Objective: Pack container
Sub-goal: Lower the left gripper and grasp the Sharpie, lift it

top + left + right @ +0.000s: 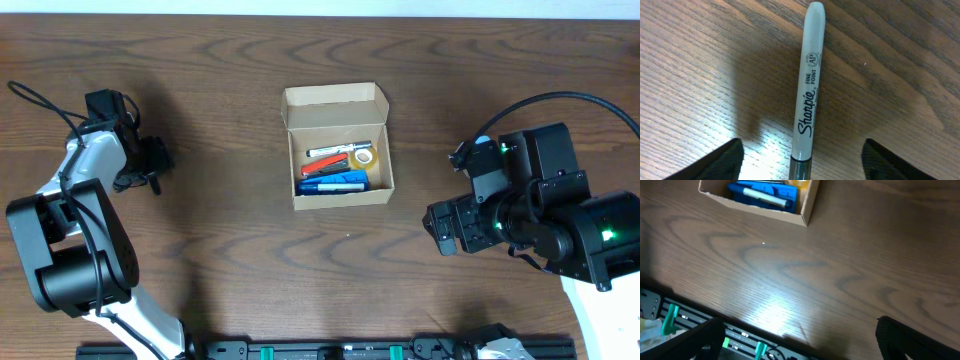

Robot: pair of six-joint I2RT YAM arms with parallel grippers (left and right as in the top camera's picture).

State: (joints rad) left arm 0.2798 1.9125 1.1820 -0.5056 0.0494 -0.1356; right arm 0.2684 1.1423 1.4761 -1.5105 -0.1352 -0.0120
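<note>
The tan cardboard container stands open at the table's middle, its flap lid folded back. Inside lie a red marker, a roll of tape and blue items. Its near corner shows in the right wrist view. A grey Sharpie marker lies on the wood in the left wrist view, between the fingers of my left gripper, which is open around it without touching. In the overhead view the left gripper is at the far left. My right gripper is open and empty, right of the container.
A black rail with green clips runs along the table's front edge, below the right gripper. Bare brown wood lies between the container and each arm.
</note>
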